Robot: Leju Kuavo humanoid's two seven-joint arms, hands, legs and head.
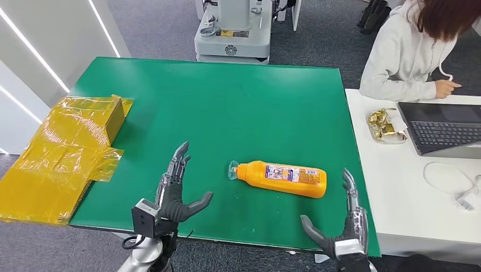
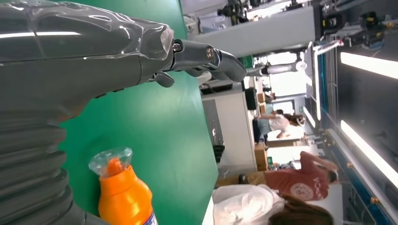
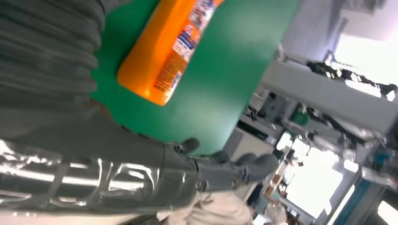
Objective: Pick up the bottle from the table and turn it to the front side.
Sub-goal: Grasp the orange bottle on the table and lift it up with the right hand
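Green table (image 1: 227,107) fills the head view, the orange bottle (image 1: 282,178) lying on its side between the left hand (image 1: 173,195) and right hand (image 1: 340,226), both empty with fingers spread. Closer in, the left wrist view catches its clear cap (image 2: 110,159); the right wrist view, its label (image 3: 187,35).

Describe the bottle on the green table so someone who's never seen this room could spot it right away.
Find the big green table. Near its front edge, between the left robot hand and the right robot hand, the orange bottle lies on its side, untouched. Its clear cap points toward the yellow box; it is the only orange thing there, with a printed label.
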